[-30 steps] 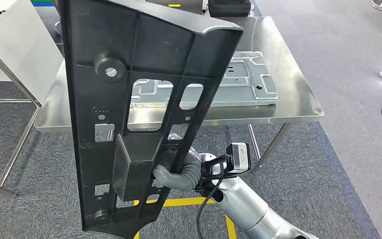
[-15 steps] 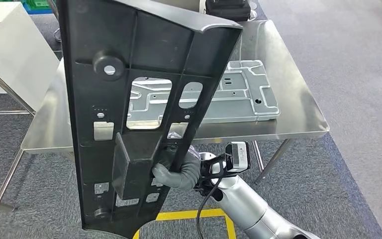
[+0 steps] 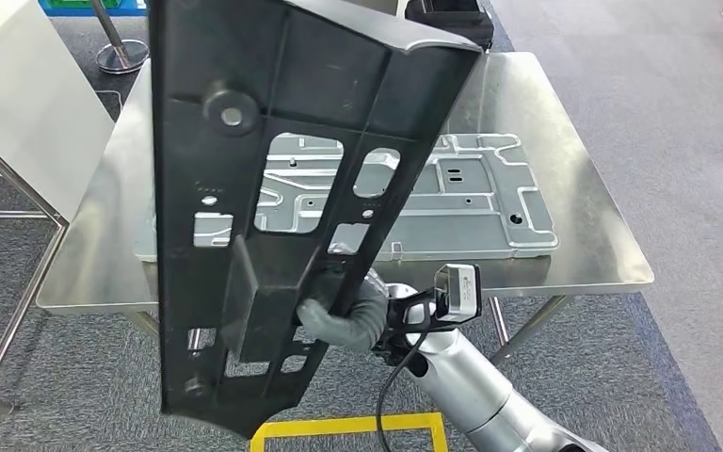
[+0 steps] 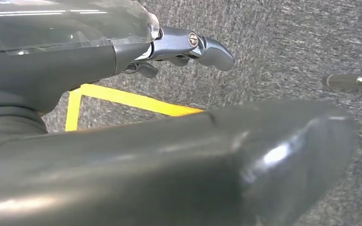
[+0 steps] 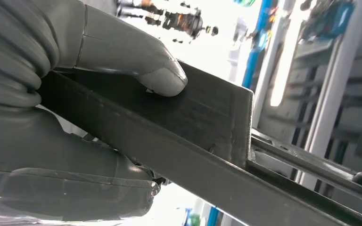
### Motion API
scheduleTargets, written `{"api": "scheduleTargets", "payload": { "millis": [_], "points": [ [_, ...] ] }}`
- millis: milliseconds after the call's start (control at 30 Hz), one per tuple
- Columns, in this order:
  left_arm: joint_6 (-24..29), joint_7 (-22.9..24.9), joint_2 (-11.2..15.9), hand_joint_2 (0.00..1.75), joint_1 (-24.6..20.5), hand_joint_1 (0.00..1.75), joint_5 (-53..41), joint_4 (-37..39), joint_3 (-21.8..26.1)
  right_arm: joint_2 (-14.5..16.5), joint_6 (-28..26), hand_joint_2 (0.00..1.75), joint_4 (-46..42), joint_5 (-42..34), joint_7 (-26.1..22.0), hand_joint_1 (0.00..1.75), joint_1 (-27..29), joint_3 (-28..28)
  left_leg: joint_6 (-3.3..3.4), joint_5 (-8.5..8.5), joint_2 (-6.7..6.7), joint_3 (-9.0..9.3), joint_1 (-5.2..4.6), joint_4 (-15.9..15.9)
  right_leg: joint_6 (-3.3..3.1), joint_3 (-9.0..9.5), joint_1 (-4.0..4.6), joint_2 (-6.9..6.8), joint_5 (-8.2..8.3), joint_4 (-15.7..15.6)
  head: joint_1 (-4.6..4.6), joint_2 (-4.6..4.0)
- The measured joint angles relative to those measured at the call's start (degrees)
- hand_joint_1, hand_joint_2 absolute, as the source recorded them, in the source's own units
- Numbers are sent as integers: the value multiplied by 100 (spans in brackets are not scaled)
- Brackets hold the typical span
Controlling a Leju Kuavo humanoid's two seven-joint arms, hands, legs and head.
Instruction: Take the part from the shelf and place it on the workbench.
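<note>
Head view: black part (image 3: 282, 169) upright in right hand (image 3: 339, 320), above workbench (image 3: 584, 235).

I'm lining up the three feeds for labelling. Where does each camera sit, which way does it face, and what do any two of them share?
Head view: high on the body, looking forward and down at the steel workbench; the right hand grips the black part.
Left wrist view: behind the left hand, facing grey carpet and yellow floor tape.
Right wrist view: behind the right hand, facing along the part.
Shared: head and right wrist views both show the right hand gripping the part.
</note>
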Motion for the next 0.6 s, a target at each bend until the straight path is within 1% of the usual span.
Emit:
{"api": "scheduleTargets", "payload": {
  "millis": [33,67,100,133,200,267,300,333,367,400,433,467,500,533,567,600],
  "points": [
    [0,-20,0,0,13,0,26,0,4,-36,-115,175,-2,58,-1,175,9,-96,-5,-48,-6,63,-4,3,-25,77,4,-2,311,-357,0,0],
    [1,-38,-2,0,26,0,55,0,10,-83,-266,175,-14,147,-2,175,20,-243,-14,-94,-11,121,-11,6,-59,198,19,-5,588,-762,0,0],
    [2,-54,-3,0,38,0,81,0,16,-125,-424,175,-44,242,-4,175,33,-440,-33,-136,-24,160,-25,13,-91,315,35,-10,785,-1123,2,0],
    [4,-66,-4,0,53,0,102,0,23,-170,-570,175,-83,336,-8,175,46,-673,-55,-166,-34,178,-34,15,-116,386,51,-16,876,-1344,1,0],
    [11,-83,-4,0,89,0,135,0,39,-250,-836,175,-201,465,-11,175,81,-1199,-111,-202,-47,181,-39,2,-154,412,73,-17,860,-1456,2,0],
    [18,-98,3,0,113,0,162,0,60,-355,-1115,175,-337,581,-14,175,126,-1771,-162,-262,-30,193,-45,19,-194,464,36,-22,849,-1514,-1,0],
    [21,-103,4,0,117,0,174,0,72,-420,-1247,175,-397,661,-14,175,139,-2112,-184,-344,-19,154,-47,138,-214,509,14,-38,845,-1555,-2,0],
    [24,-107,5,0,121,0,180,0,87,-491,-1370,175,-437,765,-14,175,145,-2489,-206,-474,-9,52,-45,375,-234,557,-8,-58,838,-1590,-3,0],
    [28,-111,2,0,133,0,186,0,107,-569,-1512,175,-462,906,-13,175,144,-2879,-227,-638,1,-119,-31,732,-249,587,-8,-79,823,-1606,-3,0],
    [32,-113,3,0,152,0,192,0,127,-644,-1704,175,-468,1069,-13,175,140,-3217,-249,-798,3,-335,-17,1138,-261,600,-8,-93,806,-1606,-3,0],
    [35,-116,3,0,178,0,197,0,145,-720,-1952,175,-468,1269,-13,175,142,-3492,-271,-894,5,-531,-2,1476,-263,609,-8,-95,790,-1602,-3,0],
    [38,-122,3,0,204,0,202,0,157,-800,-2255,175,-462,1500,-13,175,144,-3691,-290,-884,7,-653,15,1647,-258,621,-10,-87,773,-1597,-3,0],
    [39,-135,3,0,221,0,205,0,162,-887,-2641,175,-442,1791,-13,175,140,-3829,-303,-750,9,-665,31,1587,-246,640,-14,-75,752,-1590,-3,0],
    [40,-155,5,0,227,0,205,0,166,-976,-3046,175,-402,2117,-9,175,121,-3917,-307,-517,12,-566,45,1302,-229,669,-19,-61,726,-1578,-3,0],
    [41,-180,8,0,226,0,204,0,170,-1065,-3442,175,-340,2471,6,175,81,-3972,-301,-261,14,-413,55,897,-205,699,-24,-50,694,-1561,-3,0],
    [42,-207,10,0,221,0,202,0,175,-1150,-3808,175,-258,2846,36,175,12,-4007,-284,-80,15,-268,49,536,-178,717,-20,-39,664,-1538,-3,0]
  ]
}}
